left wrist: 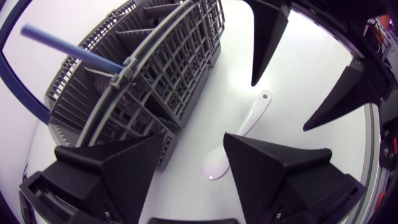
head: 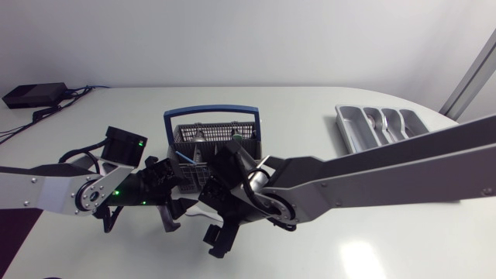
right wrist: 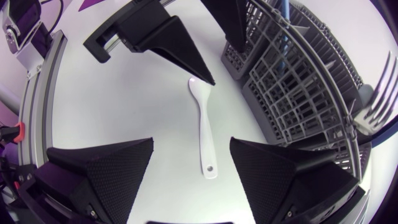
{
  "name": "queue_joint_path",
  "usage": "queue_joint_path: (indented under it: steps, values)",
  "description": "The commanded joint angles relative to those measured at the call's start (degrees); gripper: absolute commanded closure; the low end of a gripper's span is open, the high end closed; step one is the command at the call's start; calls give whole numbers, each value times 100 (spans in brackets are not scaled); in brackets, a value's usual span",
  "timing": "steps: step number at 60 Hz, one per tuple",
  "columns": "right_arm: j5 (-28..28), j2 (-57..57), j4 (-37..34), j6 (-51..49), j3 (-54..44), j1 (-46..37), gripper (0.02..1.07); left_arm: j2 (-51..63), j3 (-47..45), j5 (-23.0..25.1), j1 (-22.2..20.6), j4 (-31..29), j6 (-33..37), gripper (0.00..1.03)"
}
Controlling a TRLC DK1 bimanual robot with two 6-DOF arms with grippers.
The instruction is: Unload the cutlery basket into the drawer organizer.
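Note:
A white spoon (left wrist: 239,134) lies flat on the table in front of the grey cutlery basket (head: 213,147), which has a blue handle (head: 211,114). My left gripper (left wrist: 193,162) is open, low over the table, with the spoon's bowl between its fingers and touching neither. My right gripper (right wrist: 193,162) faces it from the other side, also open, with the spoon's (right wrist: 203,130) handle end between its fingers. A fork (right wrist: 378,106) and a blue-handled utensil (left wrist: 68,46) stand in the basket (left wrist: 143,68). The drawer organizer (head: 380,124) sits at the back right.
My left gripper's fingers (right wrist: 177,46) show just beyond the spoon in the right wrist view, and my right gripper's fingers (left wrist: 267,37) in the left wrist view. The basket wall (right wrist: 305,87) stands close beside both grippers. Silver cutlery lies in the organizer.

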Motion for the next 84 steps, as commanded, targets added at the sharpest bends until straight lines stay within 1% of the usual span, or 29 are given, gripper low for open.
queue_joint_path:
  steps: [1,5,11,16,21,30,38,42,44,48,50,54,61,72,84]
  values:
    - [141,279,107,118,198,122,19,0,101,37,50,104,-148,34]
    - [185,411,151,118,268,131,19,-238,-49,37,77,95,-148,34]
    - [335,613,336,118,330,149,19,-862,-374,274,367,-55,-148,34]
    - [502,780,424,127,409,149,19,-1389,-603,503,622,-301,-104,34]
    - [607,912,397,145,558,175,19,-1864,-831,661,850,-494,-51,34]
    - [722,1132,107,180,927,175,23,-2329,-1086,801,1017,-679,1,34]
    - [739,1308,19,171,1077,192,34,-2646,-1297,881,1088,-731,-7,34]
    - [739,1457,-130,171,1191,192,34,-2769,-1341,960,1167,-810,-7,34]
    - [739,1501,-139,162,1200,192,37,-2857,-1376,960,1175,-846,-7,34]
    - [739,1554,-139,145,1244,192,47,-2962,-1429,986,1193,-872,-7,34]
    - [739,1563,-139,145,1261,192,49,-3015,-1455,995,1211,-889,-7,34]
    - [739,1607,-148,127,1305,184,58,-3094,-1490,1012,1255,-942,-7,34]
    - [660,1686,-279,127,1367,184,67,-3182,-1561,1074,1316,-969,-7,34]
    - [502,1677,-438,66,1367,192,95,-3305,-1622,1091,1342,-1021,-7,34]
    - [405,1545,-578,22,1226,192,97,-3428,-1631,1100,1369,-1136,-7,34]
